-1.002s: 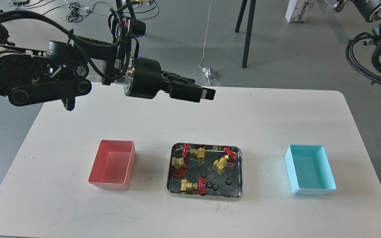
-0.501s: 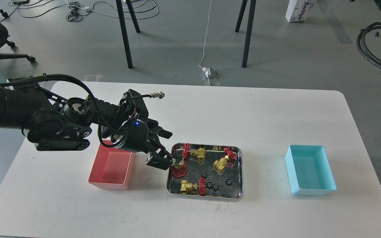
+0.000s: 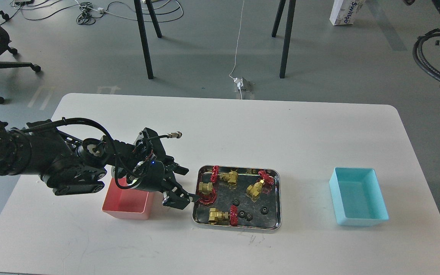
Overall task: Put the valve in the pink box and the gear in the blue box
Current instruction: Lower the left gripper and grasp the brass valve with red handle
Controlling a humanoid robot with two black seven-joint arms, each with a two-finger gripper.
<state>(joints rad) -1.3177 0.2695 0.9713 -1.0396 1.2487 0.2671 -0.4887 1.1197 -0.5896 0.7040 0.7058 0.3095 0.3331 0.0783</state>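
Several brass valves with red handwheels lie in the steel tray point(image 3: 275, 198): one at the left point(image 3: 206, 187), one at the top point(image 3: 229, 177), one at the right point(image 3: 254, 189), one at the front point(image 3: 217, 215). Several tiny black gears point(image 3: 249, 217) lie among them. My left gripper point(image 3: 188, 185) is open and low between the pink box point(image 3: 125, 202) and the tray's left edge. Its lower finger point(image 3: 189, 197) reaches the tray rim next to the left valve. The blue box point(image 3: 358, 195) stands empty at the right. My right gripper is out of view.
My left arm point(image 3: 71, 168) lies across the table's left side and covers the pink box's far half. Chair and table legs, cables and a white carton are on the floor beyond the table. Black hoses of my right arm point(image 3: 434, 65) hang at the top right.
My left arm has come down from high over the table's far side to the tray's left edge. In the last half second it has shifted slightly left and toward the front.
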